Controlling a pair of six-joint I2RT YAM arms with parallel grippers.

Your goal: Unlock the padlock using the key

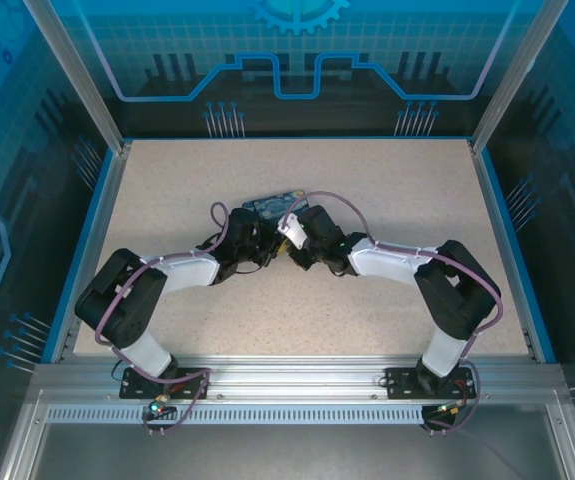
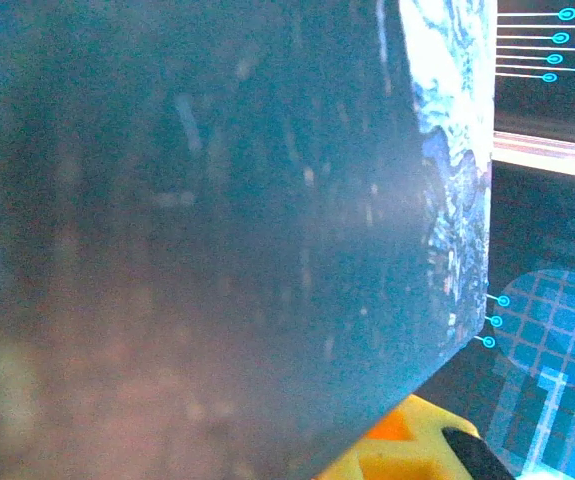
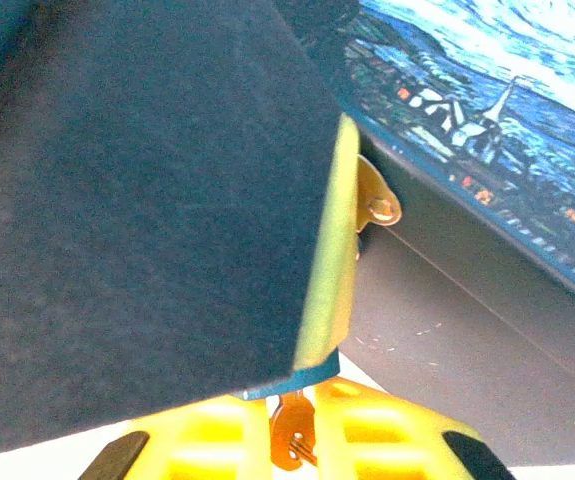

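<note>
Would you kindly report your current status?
Right pincer shut on key. Left pincer at painted box, grip unclear. Dark panel crowds right wrist view.

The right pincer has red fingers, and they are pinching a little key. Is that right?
Not quite. The fingers of the right pincer are yellow, not red. The right wrist view shows this. They do pinch the little key.

Black joints (image 1: 127,295), white links (image 1: 182,270), purple cables (image 1: 407,250), yellow tool fingers (image 3: 207,440)
</note>
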